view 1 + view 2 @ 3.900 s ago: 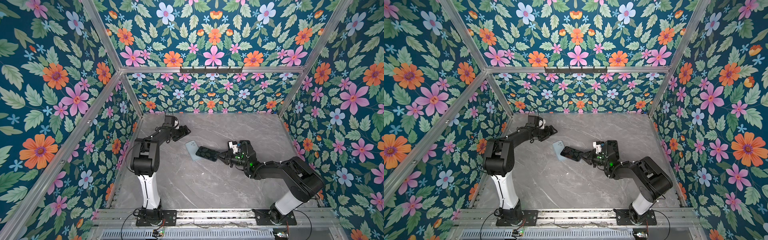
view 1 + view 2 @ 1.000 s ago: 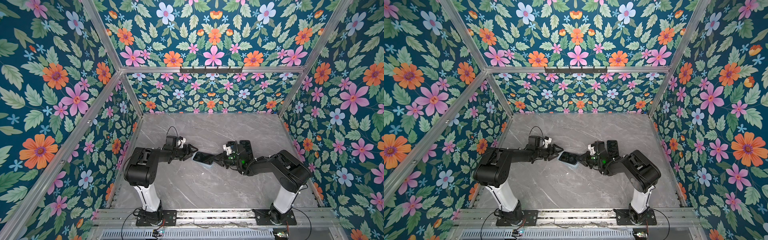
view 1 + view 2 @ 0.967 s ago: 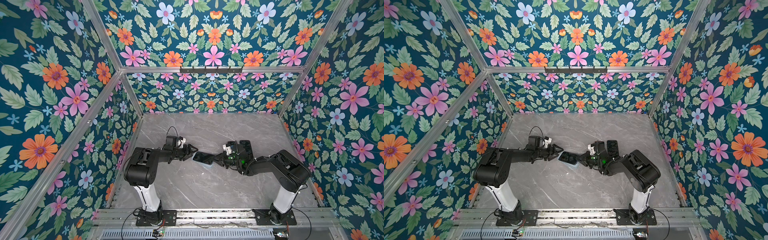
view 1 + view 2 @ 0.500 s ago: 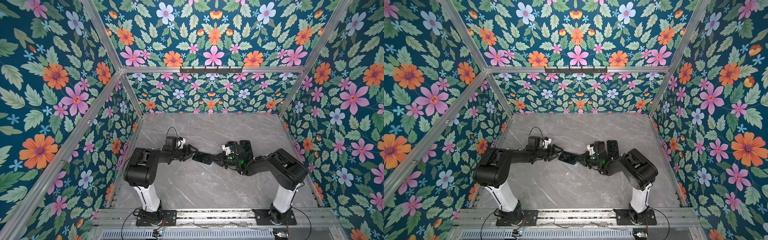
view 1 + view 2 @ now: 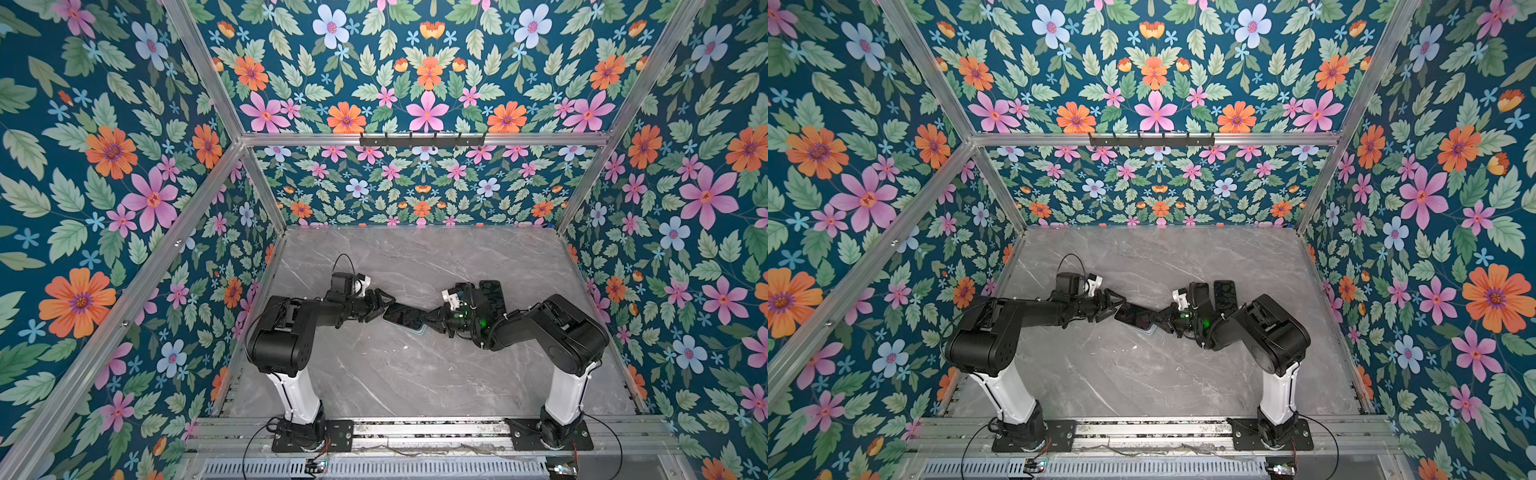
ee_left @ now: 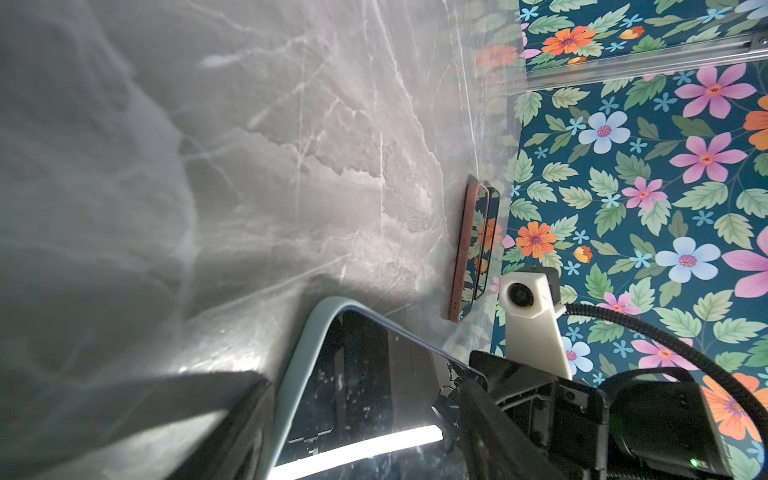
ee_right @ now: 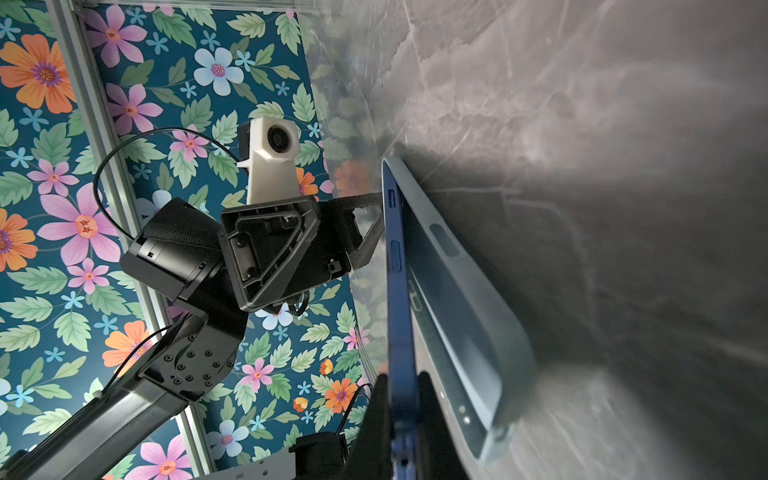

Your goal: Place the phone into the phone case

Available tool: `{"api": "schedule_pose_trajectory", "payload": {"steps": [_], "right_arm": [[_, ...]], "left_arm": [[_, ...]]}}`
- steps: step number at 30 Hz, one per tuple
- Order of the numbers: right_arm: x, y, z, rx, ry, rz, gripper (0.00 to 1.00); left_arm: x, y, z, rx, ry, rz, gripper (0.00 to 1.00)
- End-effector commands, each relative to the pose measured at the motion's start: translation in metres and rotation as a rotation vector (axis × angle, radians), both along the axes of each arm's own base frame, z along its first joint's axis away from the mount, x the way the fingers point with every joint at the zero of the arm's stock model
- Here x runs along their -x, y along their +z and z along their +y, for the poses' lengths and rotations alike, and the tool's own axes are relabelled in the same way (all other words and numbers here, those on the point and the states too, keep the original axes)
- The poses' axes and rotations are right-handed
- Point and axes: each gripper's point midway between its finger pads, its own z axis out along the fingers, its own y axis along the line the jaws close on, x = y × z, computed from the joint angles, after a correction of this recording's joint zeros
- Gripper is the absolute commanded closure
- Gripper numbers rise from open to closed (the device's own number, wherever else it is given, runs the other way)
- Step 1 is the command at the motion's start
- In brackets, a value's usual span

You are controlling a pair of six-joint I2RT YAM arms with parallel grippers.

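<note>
Now: phone tilted over its case

Up close, the right gripper [image 5: 429, 319] pinches one end of the dark phone [image 5: 402, 313], holding it tilted above the pale blue case [image 7: 457, 291], which lies flat on the grey table [image 5: 395, 374]. At the phone's other end, the left gripper [image 5: 384, 304] stands with jaws spread. Farther back, two spare phones [image 6: 473, 245] lie side by side.
</note>
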Motion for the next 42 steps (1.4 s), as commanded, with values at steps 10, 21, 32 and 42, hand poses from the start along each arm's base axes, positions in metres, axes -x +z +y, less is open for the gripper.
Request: {"api": "schedule_pose_trajectory", "payload": {"steps": [10,21,32,42], "right_arm": [[0.007,-0.012,-0.003,0.035,0.004,0.083,0.86],[0.01,-0.011,-0.007,0.076,0.003,0.095,0.69],[0.018,-0.016,-0.022,0.209,0.002,0.119,0.51],[0.036,-0.019,-0.033,0.406,0.044,0.088,0.59]], "left_arm": [[0.017,-0.008,0.003,-0.005,0.014,0.068,0.28],[0.017,-0.006,0.005,-0.017,0.014,0.066,0.28],[0.023,-0.009,0.009,-0.033,0.02,0.072,0.28],[0.028,-0.013,0.016,-0.096,0.012,0.08,0.32]]}}
